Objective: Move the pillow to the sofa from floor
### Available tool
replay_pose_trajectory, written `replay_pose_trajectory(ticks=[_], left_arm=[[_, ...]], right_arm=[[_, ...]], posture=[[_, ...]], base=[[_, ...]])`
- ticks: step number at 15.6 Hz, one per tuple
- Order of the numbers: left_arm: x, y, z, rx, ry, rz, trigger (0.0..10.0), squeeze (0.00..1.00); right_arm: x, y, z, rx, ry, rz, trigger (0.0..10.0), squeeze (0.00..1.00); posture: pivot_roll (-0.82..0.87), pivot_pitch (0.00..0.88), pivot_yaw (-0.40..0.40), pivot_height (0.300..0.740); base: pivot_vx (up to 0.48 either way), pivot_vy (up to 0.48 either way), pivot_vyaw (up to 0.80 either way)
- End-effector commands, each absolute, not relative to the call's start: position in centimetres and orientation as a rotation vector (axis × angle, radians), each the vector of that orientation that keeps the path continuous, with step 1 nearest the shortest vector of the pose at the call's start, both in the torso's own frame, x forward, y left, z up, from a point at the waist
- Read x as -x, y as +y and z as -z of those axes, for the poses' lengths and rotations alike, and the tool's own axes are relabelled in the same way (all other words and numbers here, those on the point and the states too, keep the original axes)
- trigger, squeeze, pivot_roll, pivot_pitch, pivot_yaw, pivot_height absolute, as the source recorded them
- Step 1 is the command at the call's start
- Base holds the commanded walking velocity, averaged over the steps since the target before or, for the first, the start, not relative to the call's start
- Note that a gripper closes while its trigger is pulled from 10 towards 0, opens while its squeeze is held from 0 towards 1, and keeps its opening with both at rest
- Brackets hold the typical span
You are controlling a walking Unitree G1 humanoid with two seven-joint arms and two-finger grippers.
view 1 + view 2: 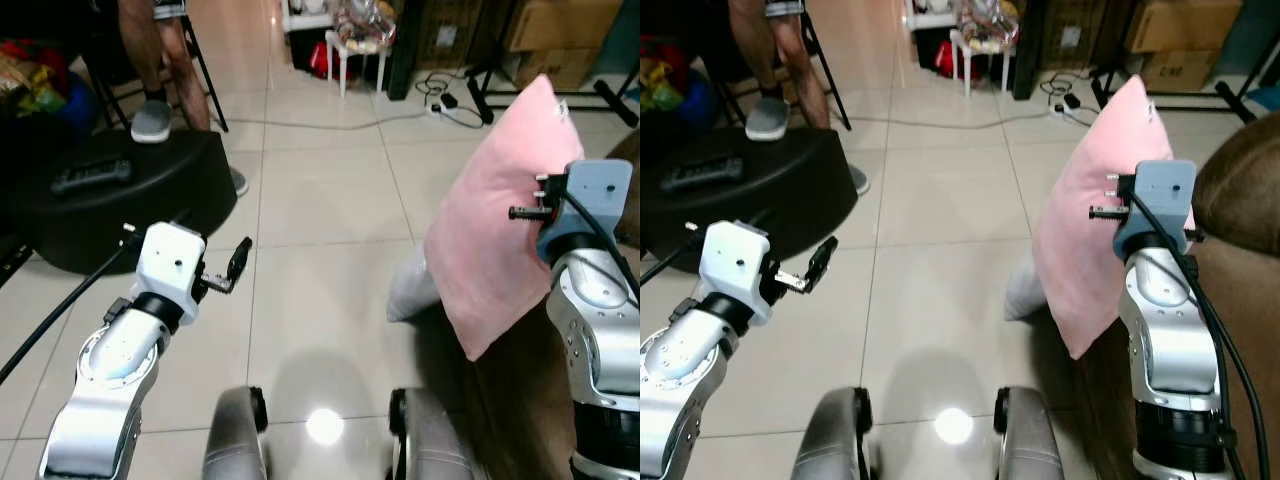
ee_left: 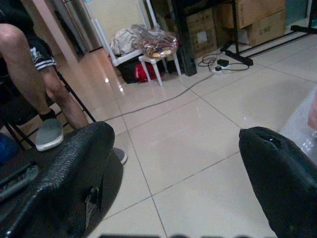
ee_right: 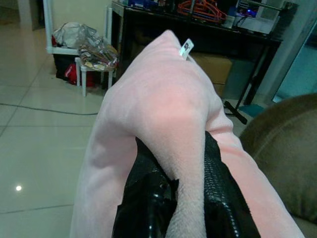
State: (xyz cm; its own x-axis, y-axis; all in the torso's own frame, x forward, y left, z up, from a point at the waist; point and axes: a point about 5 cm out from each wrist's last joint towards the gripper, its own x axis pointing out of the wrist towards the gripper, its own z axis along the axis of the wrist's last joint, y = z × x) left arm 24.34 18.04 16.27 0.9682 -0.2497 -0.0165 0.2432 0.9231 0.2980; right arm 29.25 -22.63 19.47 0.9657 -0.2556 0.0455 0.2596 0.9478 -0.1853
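Note:
A pink pillow [image 1: 500, 215] hangs upright above the tiled floor on my right side, lifted off the ground. My right gripper [image 3: 185, 168] is shut on the pink pillow [image 3: 163, 109], pinching a fold of its fabric between the two black fingers [image 3: 143, 193]. The brown sofa [image 1: 1240, 200] stands just to the right of the pillow, its arm rising beside my right wrist. My left gripper [image 1: 238, 262] is held out over the floor at the left, open, with nothing between its fingers [image 2: 59, 183].
A black round table [image 1: 120, 195] with a remote on it stands at the left. A person's legs [image 1: 160, 60] and a chair are behind it. Cables, a white stool [image 1: 355, 45] and cardboard boxes [image 1: 555, 35] stand at the back.

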Motion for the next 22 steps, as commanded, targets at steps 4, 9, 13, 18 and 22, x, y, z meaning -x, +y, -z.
replay_pose_trajectory(ticks=[4,9,13,18,22], left_arm=[[-24.4,17.9,-16.4,-0.312,-0.028,0.251,10.0,0.51],[-24.6,17.8,-16.4,-0.308,-0.023,0.253,10.0,0.51],[-24.4,18.3,-15.9,-0.314,0.0,0.234,10.0,0.51],[-24.5,18.0,-15.4,-0.325,0.017,0.264,10.0,0.51],[-24.4,18.0,-14.8,-0.324,0.032,0.242,10.0,0.44]], right_arm=[[-28.6,-22.4,-20.4,0.195,-0.069,0.266,10.0,0.0],[-28.3,-22.5,-20.1,0.191,-0.055,0.272,10.0,0.0],[-26.6,-22.0,-17.9,0.107,0.022,0.259,10.0,0.0],[-25.3,-21.3,-16.6,0.086,0.049,0.293,10.0,0.0],[-25.4,-18.4,-15.4,0.085,0.09,0.123,10.0,0.0]], posture=[[-0.02,0.0,0.022,0.693],[-0.03,0.0,0.029,0.74],[-0.03,0.0,0.026,0.74],[-0.05,0.0,0.053,0.74],[-0.04,0.0,0.039,0.74]], base=[[0.0,0.0,0.0],[0.0,0.0,0.0],[0.0,0.0,0.0],[0.0,0.0,0.0],[0.0,0.0,0.0]])
